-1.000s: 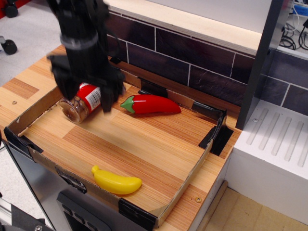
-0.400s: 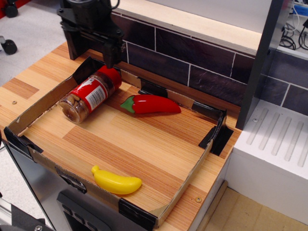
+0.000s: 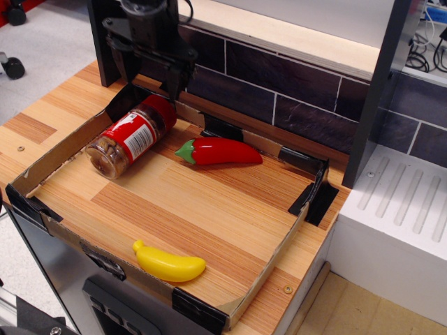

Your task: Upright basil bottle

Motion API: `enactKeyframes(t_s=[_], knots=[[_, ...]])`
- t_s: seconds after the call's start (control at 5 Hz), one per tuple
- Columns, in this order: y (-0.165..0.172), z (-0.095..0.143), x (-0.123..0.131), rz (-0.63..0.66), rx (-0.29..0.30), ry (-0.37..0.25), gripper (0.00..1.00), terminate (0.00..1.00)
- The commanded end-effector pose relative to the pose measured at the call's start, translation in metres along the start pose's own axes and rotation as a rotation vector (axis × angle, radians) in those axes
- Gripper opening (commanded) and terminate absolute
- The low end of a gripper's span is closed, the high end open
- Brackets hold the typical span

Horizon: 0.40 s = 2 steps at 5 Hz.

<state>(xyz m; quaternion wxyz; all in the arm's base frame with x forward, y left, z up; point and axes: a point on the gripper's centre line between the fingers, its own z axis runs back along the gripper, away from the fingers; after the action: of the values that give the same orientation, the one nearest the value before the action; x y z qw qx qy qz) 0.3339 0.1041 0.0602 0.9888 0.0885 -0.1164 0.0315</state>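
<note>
Approach step: clear red-capped basil bottle (image 3: 130,137) lying on its side.
Black tool (image 3: 150,66) above the cap end, spread wide, empty; next, lowering to grip.

The matte black robot arm (image 3: 143,28) is blocky and angular, ending in a black two-fingered gripper (image 3: 150,70) with long, flat-sided fingers (image 3: 174,77). A thin black cable (image 3: 187,10) loops off its upper right side.
</note>
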Motion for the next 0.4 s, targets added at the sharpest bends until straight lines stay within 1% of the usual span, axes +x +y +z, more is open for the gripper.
enactKeyframes(t_s=[0.0,0.2], knots=[[0.002,-0.002,0.014,0.001,0.043,-0.021,1.0,0.0],[0.003,-0.013,0.014,-0.018,0.041,0.031,1.0,0.0]])
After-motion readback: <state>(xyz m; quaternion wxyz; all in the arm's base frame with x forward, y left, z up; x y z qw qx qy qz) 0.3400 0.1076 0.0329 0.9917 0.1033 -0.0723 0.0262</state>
